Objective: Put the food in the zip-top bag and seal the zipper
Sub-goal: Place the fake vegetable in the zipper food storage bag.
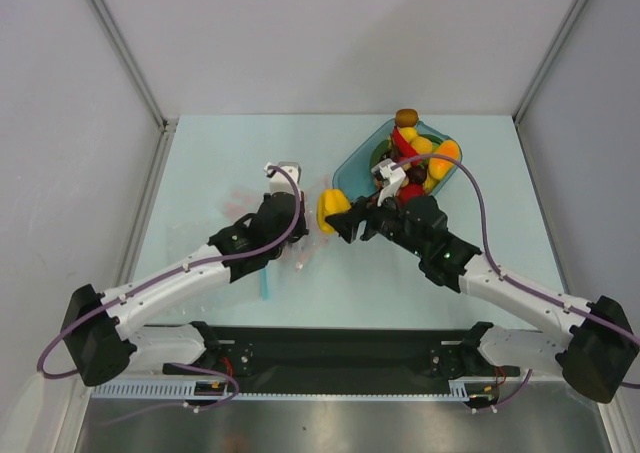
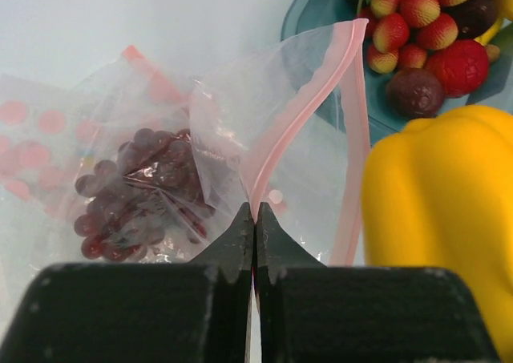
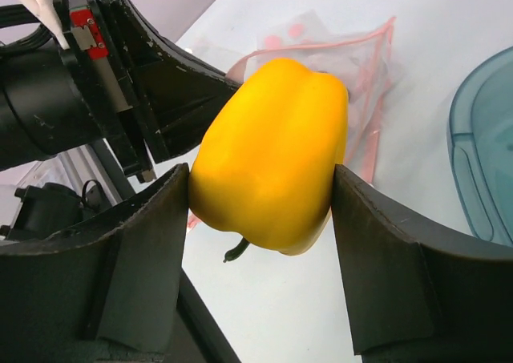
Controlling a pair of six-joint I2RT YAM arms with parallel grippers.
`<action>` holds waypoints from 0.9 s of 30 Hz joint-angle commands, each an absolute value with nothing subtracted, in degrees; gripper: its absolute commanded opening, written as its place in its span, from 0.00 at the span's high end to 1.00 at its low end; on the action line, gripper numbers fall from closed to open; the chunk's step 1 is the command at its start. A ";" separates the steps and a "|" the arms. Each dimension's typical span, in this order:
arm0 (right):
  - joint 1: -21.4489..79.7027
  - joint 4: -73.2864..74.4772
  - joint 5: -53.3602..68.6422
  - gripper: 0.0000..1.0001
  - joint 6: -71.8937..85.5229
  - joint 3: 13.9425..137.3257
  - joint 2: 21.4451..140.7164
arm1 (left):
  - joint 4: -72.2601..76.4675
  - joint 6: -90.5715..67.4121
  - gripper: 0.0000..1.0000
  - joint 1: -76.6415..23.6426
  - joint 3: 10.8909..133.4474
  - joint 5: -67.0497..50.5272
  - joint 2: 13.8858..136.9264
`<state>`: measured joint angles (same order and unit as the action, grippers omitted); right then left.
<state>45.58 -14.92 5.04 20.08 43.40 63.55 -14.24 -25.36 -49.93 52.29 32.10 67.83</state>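
My left pincer point(image 2: 255, 223) is fully closed, its two tips pressed flat together on the near lip of the clear bag point(image 2: 280, 98), right where the pink zipper strip point(image 2: 358, 131) curves down to meet them. That pinch lifts one side of the mouth so the bag gapes open, the far strip running along its other edge. Inside the bag, well back from the mouth, lies the dark purple bunch of grapes point(image 2: 140, 191), pressed against the crinkled plastic. My right pincer point(image 3: 260, 175) stands wide, yet it is not empty: its two pads clamp the yellow pepper point(image 3: 272, 139) from either side, the stem end pointing down toward my wrist. The pepper sits just beside the open mouth of the bag, outside it, with my left arm's black housing close behind it in the right wrist view. I cannot tell whether the pepper touches the plastic. From above, the pepper is held in my right pincer beside my left one, above the pale table point(image 1: 250, 143). Beyond my right wrist is the teal dish point(image 1: 355, 168), which holds the rest of the food in a heap: small red-and-yellow berries point(image 2: 401, 18), a red round fruit point(image 2: 461, 62) and a dark brown round one point(image 2: 415, 92).
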 commanded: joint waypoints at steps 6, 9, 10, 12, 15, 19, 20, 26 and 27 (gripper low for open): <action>46.05 -23.02 7.73 0.57 20.65 43.16 68.64 | -10.46 -24.00 1.00 -52.29 53.26 25.15 62.24; 46.05 -25.31 8.53 0.58 21.70 42.63 69.87 | -9.49 -23.99 1.00 -52.73 52.82 21.45 60.39; 46.05 -26.01 8.35 0.58 22.32 42.28 70.57 | -9.14 -24.17 1.00 -53.00 52.65 20.75 60.03; 46.05 -26.98 8.09 0.59 22.93 41.84 71.63 | -9.05 -24.00 1.00 -53.26 52.65 20.65 59.15; 46.05 -28.47 7.21 0.61 24.17 41.40 73.38 | -8.97 -23.56 1.00 -53.52 52.47 19.95 57.92; 46.14 -34.51 7.03 0.65 27.76 38.68 74.09 | -7.91 -23.73 1.00 -53.61 52.12 18.02 57.66; 46.14 -36.28 6.86 0.65 28.64 36.67 74.35 | -7.91 -23.82 1.00 -53.61 52.12 18.02 57.92; 46.32 -36.22 4.49 0.39 28.31 37.18 75.41 | -9.23 -24.96 1.00 -53.61 52.03 21.61 57.48; 46.32 -34.91 4.05 0.33 28.04 37.26 74.98 | -9.49 -25.31 1.00 -53.53 52.03 22.40 57.39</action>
<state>45.95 -32.32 6.57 28.03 36.18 75.61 -11.42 -24.53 -53.28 52.01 20.29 58.98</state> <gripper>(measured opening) 0.690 0.009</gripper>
